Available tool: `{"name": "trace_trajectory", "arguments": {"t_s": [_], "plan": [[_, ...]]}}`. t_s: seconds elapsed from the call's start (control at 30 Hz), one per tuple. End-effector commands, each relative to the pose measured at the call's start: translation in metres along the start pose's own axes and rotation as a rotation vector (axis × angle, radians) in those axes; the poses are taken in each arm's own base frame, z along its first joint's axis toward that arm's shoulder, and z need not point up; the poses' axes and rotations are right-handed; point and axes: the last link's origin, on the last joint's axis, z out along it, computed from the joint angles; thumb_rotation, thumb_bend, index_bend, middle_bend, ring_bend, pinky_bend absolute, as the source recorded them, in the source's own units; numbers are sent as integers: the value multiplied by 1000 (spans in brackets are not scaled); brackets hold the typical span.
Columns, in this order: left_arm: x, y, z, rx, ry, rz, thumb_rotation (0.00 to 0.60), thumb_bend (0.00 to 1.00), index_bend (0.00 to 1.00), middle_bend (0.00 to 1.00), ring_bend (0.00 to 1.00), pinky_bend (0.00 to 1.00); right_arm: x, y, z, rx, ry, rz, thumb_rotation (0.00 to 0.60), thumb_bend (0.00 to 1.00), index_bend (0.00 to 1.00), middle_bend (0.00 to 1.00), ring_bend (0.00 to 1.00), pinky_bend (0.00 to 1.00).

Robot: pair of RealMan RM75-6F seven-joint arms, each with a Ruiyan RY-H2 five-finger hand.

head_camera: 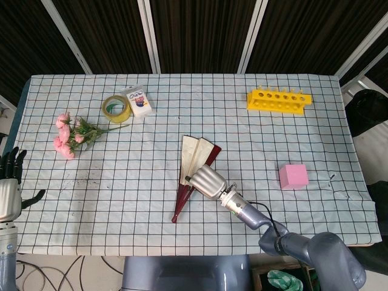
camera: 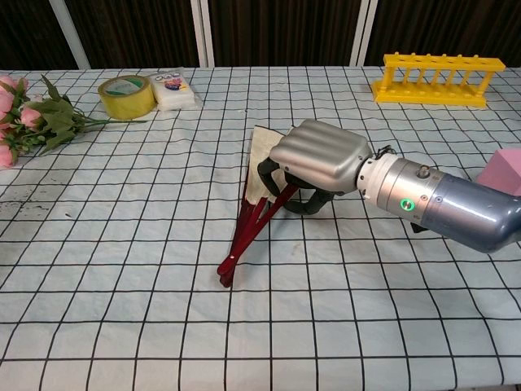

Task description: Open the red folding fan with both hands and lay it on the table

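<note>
The red folding fan (head_camera: 182, 203) lies partly spread near the table's middle, its cream leaf (head_camera: 195, 154) fanned toward the far side and its red ribs (camera: 244, 232) converging toward the near edge. My right hand (head_camera: 207, 180) sits over the ribs, palm down, with dark fingers (camera: 281, 189) curled around them just below the leaf. The hand (camera: 321, 159) hides the right part of the fan. My left hand (head_camera: 11, 182) hovers off the table's left edge with fingers spread and nothing in it; the chest view does not show it.
A yellow tube rack (head_camera: 279, 100) stands far right and a pink cube (head_camera: 293, 176) lies right of the fan. A yellow tape roll (head_camera: 115, 108), a small white box (head_camera: 138, 100) and pink flowers (head_camera: 71, 136) occupy the far left.
</note>
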Motion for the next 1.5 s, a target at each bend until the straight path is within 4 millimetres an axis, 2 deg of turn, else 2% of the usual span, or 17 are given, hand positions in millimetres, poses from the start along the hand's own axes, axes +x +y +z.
{"name": "trace_trajectory", "arguments": {"t_s": [0.03,0.23,1.13,1.3,1.4,1.5], "plan": [[0,0,0,-1,0,-1,600,0,0,0,0,0,-3,-1,0,2,-9,-1,600,405,811,926,964,837],[0,0,0,-2,-3,0,600,0,0,0,0,0,-8,-3,-1,14,-15,-11,600,405,815,926,964,836],[-2,-1,0,9,-16,7,600,0,0,0,0,0,6,0,2,31,38,-23,600,413,848,929,964,836],[-1,1,1,-5,-21,7,600,0,0,0,0,0,18,2,6,32,86,-16,600,423,865,934,967,836],[2,7,6,-38,-21,6,600,0,0,0,0,0,34,3,10,45,146,-18,600,426,872,939,970,836],[3,11,10,-54,-23,7,600,0,0,0,0,0,41,4,12,48,168,-19,600,430,876,939,970,836]]}}
